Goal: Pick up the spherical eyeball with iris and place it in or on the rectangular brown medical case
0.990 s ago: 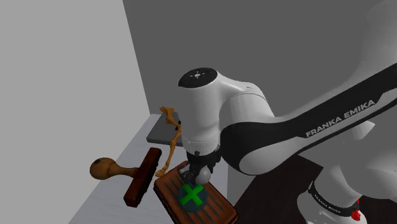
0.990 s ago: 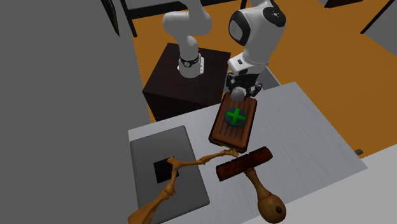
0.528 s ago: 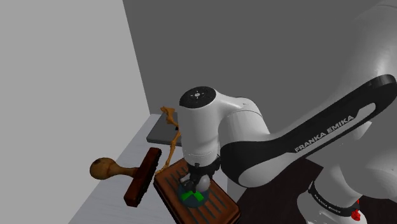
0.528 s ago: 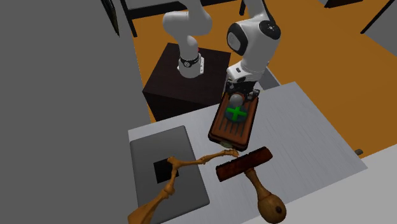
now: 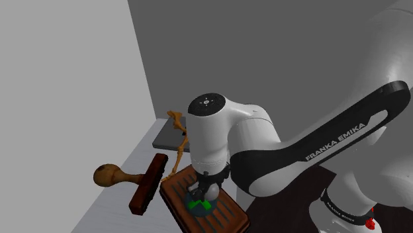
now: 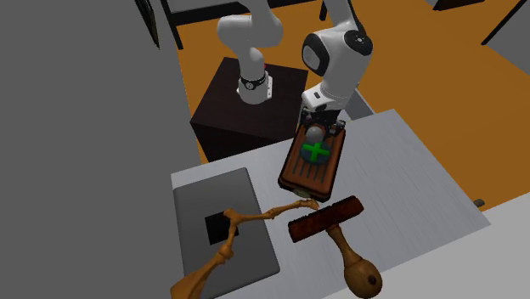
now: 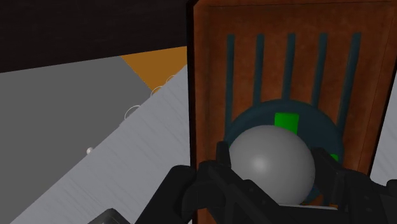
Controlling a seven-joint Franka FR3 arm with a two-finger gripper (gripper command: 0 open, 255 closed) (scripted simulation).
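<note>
The ball (image 7: 271,164), drawn plain grey with no iris showing, sits clasped in the gripper (image 7: 272,153), one black finger (image 7: 222,160) pressed to each side of it. It hangs low over the near end of the brown case (image 7: 210,89), right above a dark round mark with a green cross (image 7: 286,121); I cannot tell whether the ball touches the lid. Dark stripes run along the case top beyond the mark.

In the second exterior view the case (image 6: 307,177) lies on the grey table (image 6: 408,170), its short end toward the dark stand (image 6: 238,115), and the white arm bends down over that end. Just past the case's far end lie a dark red-brown bar (image 6: 325,219) on a wooden handle with a round knob (image 6: 362,274), and an orange bony limb (image 6: 255,218) that reaches across a grey slab (image 6: 191,217) with a black square (image 6: 217,226) in it.
</note>
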